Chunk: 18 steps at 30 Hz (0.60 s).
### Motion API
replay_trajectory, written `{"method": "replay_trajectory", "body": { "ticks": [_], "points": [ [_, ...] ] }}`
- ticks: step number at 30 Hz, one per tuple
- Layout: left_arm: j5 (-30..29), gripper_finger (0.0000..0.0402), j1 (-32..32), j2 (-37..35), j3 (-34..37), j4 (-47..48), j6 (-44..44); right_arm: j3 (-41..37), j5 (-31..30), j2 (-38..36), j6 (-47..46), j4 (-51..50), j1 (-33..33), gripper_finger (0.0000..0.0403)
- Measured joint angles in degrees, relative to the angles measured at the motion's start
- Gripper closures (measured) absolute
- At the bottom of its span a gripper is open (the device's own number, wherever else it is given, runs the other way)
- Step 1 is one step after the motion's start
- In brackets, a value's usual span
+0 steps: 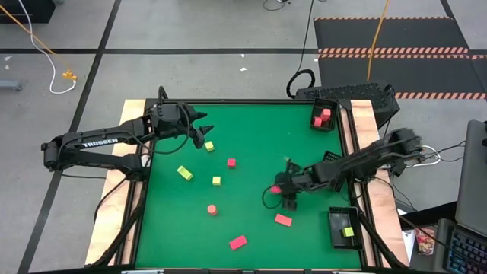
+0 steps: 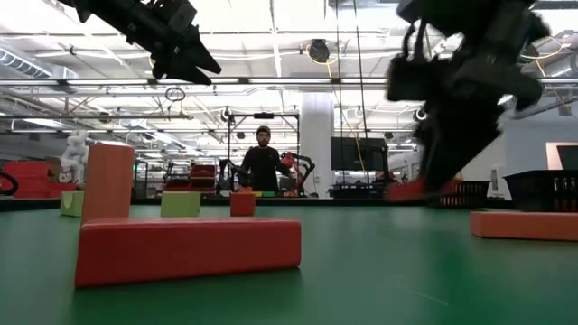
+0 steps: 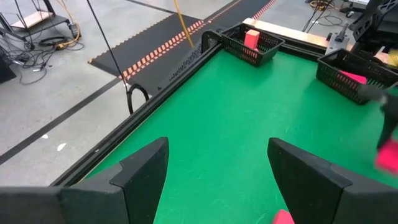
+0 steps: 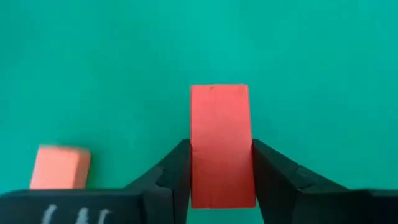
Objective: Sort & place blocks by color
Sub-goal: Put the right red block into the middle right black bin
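Pink-red and stiff, the oblong brick (image 4: 220,144) sat clamped by its long flat sides in the right hand (image 4: 221,180), above the green bench (image 1: 251,137) right of centre. It looked light, smooth, a little slippery. The left hand (image 3: 217,171) hovered apart at far left.

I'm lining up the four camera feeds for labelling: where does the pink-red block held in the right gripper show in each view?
High view: pink-red block in the right gripper, right of table centre.
Low view: a pink-red blur under the dark gripper, right of centre.
Left wrist view: pink-red blur at the right edge, likely it.
Right wrist view: centre, between the fingers.
Shared landmark: the green table.
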<state>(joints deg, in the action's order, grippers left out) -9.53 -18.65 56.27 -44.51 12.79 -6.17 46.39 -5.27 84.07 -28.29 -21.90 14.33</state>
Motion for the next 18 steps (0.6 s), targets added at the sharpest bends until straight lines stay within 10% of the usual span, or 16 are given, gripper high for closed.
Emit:
{"method": "replay_trajectory", "body": {
  "ticks": [8, 18],
  "points": [
    [0.0, 0.0128, 0.0, 0.0, 0.0, -0.7, -0.1, 0.0, -0.4, -18.7, -41.4, -38.0, 0.5, 0.028],
    [0.0, 0.0128, 0.0, 0.0, 0.0, -1.1, -1.7, -1.0, -2.1, -26.3, -55.5, -51.7, 3.0, 0.028]
  ]
}}
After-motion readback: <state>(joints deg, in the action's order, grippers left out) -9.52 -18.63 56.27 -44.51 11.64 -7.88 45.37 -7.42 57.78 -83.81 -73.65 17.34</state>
